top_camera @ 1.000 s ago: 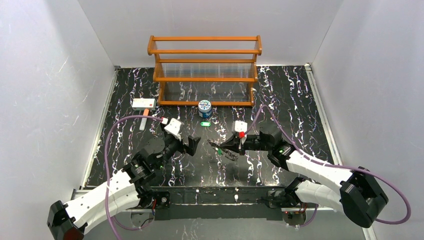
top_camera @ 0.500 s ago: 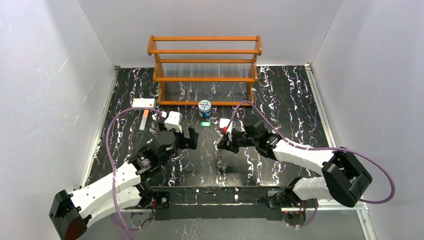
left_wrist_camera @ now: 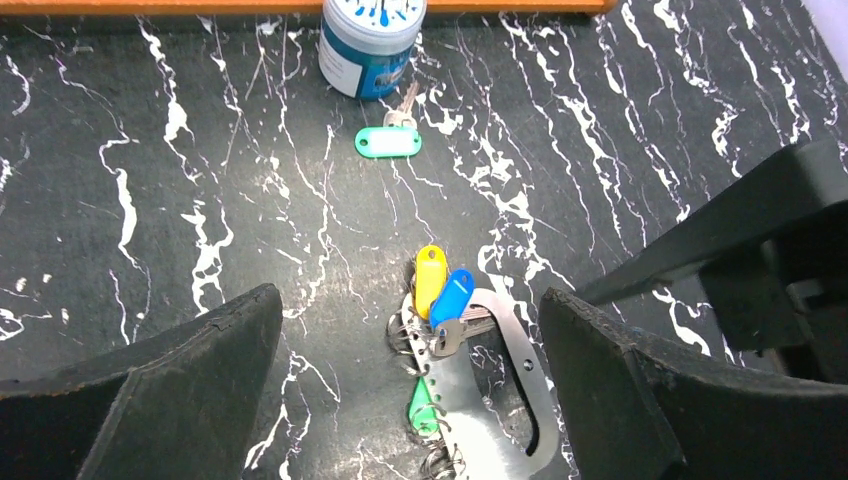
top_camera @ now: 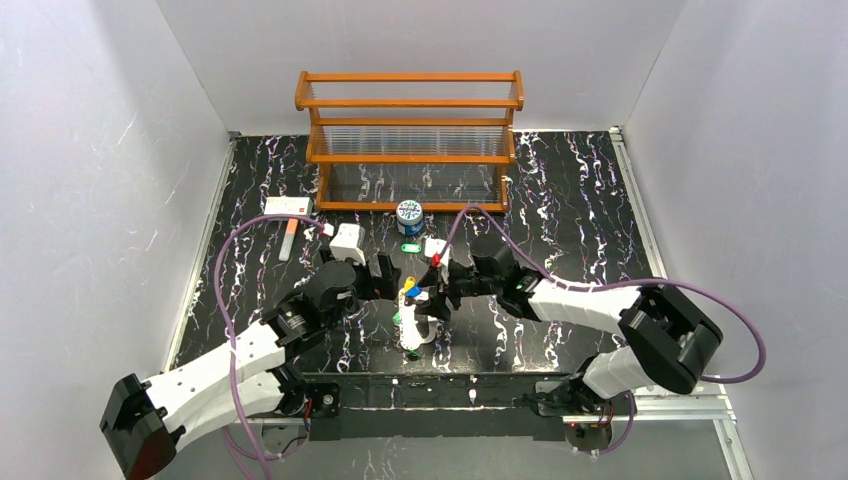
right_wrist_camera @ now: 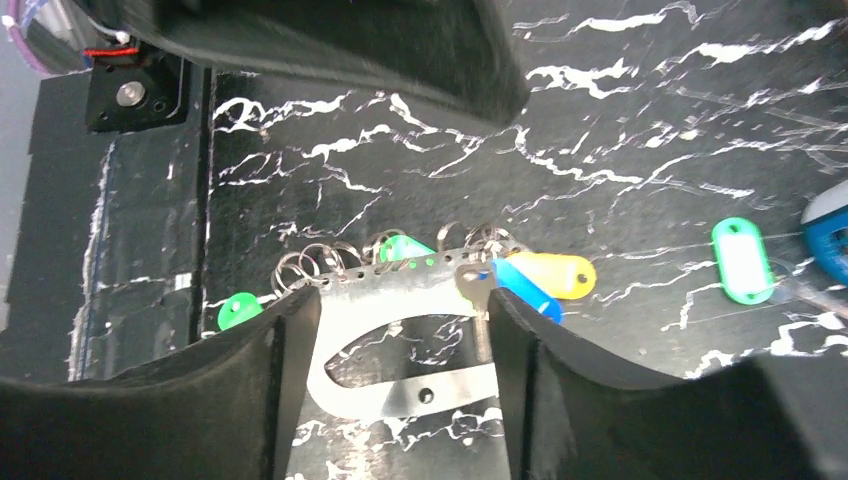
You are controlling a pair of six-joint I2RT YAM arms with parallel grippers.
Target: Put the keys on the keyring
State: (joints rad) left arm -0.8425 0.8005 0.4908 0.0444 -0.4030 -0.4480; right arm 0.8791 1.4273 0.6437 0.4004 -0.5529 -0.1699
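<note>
Shiny metal keyring (left_wrist_camera: 468, 400), glossy plastic keys (left_wrist_camera: 452, 297)

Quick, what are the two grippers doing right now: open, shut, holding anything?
Left gripper: open, holding nothing.
Right gripper: open over the keyring, not gripping it.

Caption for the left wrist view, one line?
Open left gripper above the keyring with yellow, blue and green keys; another green key lies beside the can.

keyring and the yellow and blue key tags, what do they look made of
Keyring: likely thin sheet metal, silvery and brushed, catching glare, with punched holes along its edge. Yellow key tag and blue key tag: probably smooth plastic, going by the saturated colour and soft sheen.
</note>
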